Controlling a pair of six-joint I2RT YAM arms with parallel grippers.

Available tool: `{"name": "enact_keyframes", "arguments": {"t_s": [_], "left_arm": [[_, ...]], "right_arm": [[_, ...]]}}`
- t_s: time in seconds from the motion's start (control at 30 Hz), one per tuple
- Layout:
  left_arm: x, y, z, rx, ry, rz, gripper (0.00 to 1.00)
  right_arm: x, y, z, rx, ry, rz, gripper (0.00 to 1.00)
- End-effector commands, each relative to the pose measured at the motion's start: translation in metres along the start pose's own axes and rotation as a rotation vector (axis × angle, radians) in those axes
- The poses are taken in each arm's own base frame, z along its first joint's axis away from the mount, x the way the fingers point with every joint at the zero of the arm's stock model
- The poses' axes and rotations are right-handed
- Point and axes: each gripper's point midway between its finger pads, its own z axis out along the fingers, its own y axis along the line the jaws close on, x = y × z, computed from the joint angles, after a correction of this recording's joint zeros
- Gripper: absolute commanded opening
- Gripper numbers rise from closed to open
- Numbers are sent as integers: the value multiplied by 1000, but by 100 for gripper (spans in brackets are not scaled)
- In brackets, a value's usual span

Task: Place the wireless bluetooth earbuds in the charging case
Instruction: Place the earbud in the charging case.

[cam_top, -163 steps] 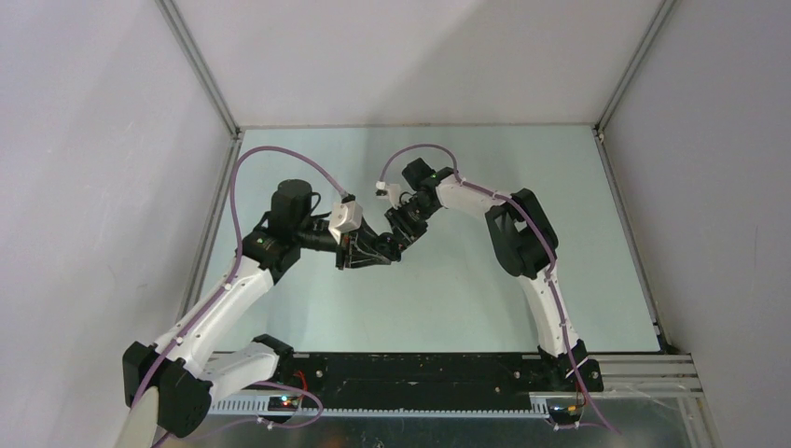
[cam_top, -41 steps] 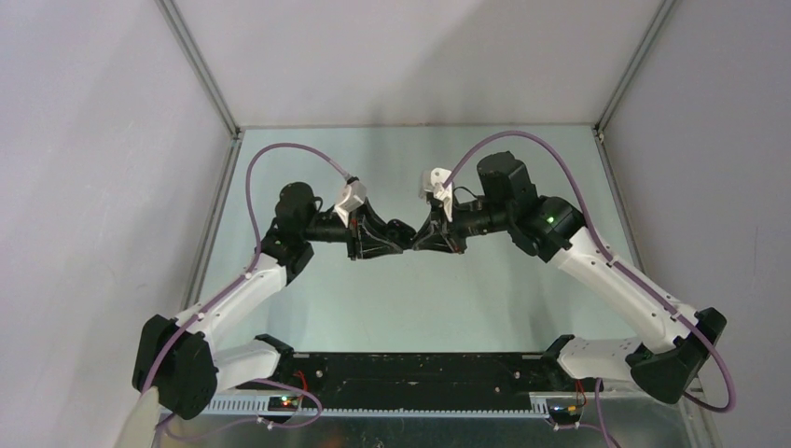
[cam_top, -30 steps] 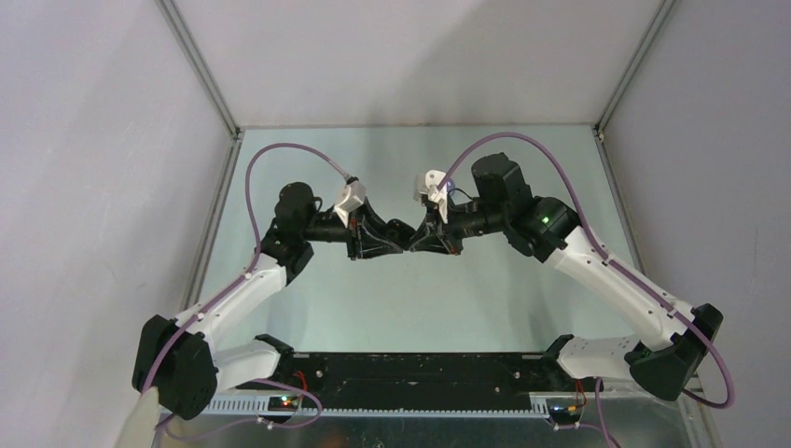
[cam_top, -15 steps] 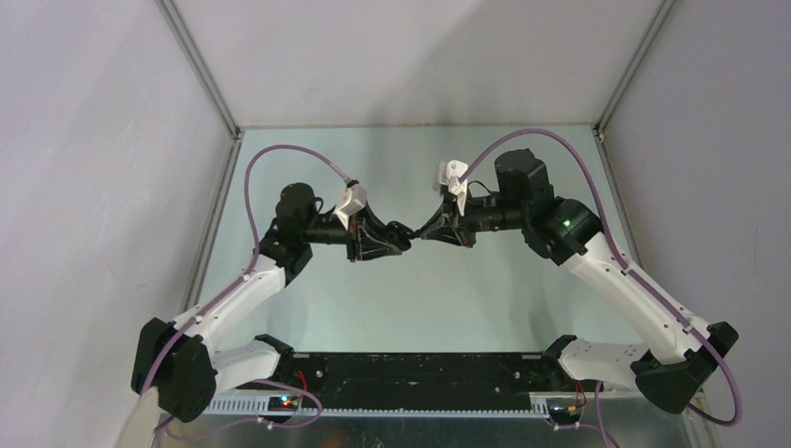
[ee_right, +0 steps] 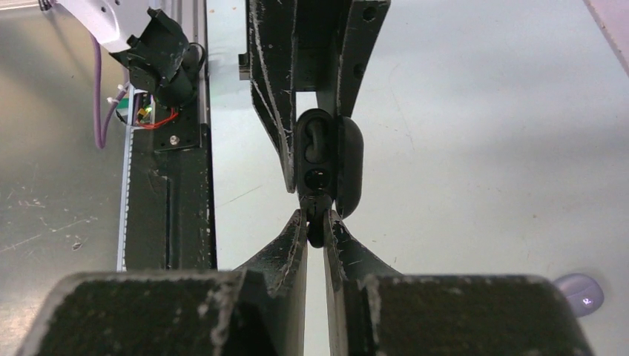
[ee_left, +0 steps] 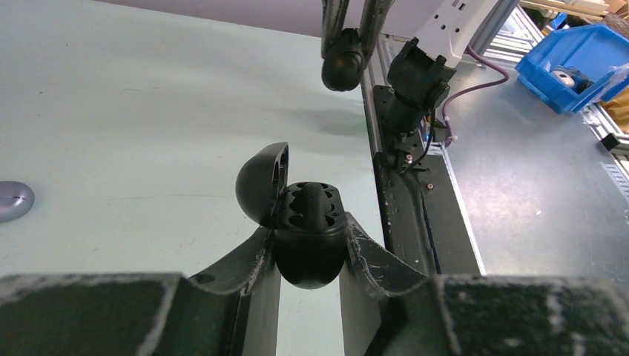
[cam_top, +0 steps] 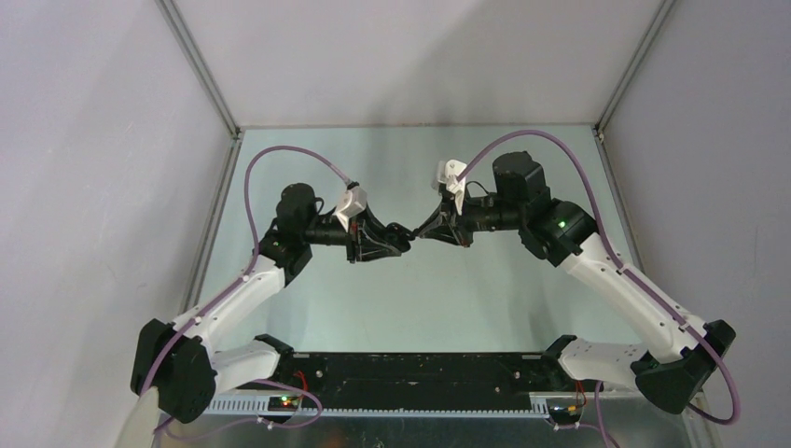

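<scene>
My left gripper (ee_left: pixel 308 239) is shut on the black charging case (ee_left: pixel 308 252). The case's lid (ee_left: pixel 259 182) is swung open to the far side and its sockets face the right arm. My right gripper (ee_right: pixel 317 225) is shut on one glossy black earbud (ee_right: pixel 317 230), pinched at its fingertips. In the left wrist view that earbud (ee_left: pixel 342 65) hangs in front of the open case with a short gap between them. From above, the left gripper (cam_top: pixel 401 241) and the right gripper (cam_top: pixel 422 233) meet tip to tip over the middle of the table. Another earbud already sits in the case.
A pale purple rounded thing (ee_right: pixel 579 291) lies on the green table (cam_top: pixel 420 299), also at the left edge of the left wrist view (ee_left: pixel 11 200). The black base rail (cam_top: pixel 410 369) runs along the near edge. A blue bin (ee_left: pixel 571 63) sits beyond it.
Over the last second my right gripper drew back a little to the right from the case, still holding the earbud. The left gripper and case stayed put.
</scene>
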Motion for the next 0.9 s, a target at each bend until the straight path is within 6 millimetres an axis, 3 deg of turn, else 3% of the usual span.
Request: {"name": "enact_keyframes", "arguments": {"t_s": [0.0,0.17,0.5,0.87], "left_arm": [[-4,-3,-1,0,-8,56,0],[-3,-9,-1,33,-3,50,0],[0,-11,-2,46,10,67,0],[0,-13,-3,47,14,79,0]], "right_arm": [[-13,-8,-3,40,-54,-5,15],[-9,-8,5,28,-48,14,15],[5,12,26,-82,-2,8,15],[12,23,28,-146,16,-13,14]]}}
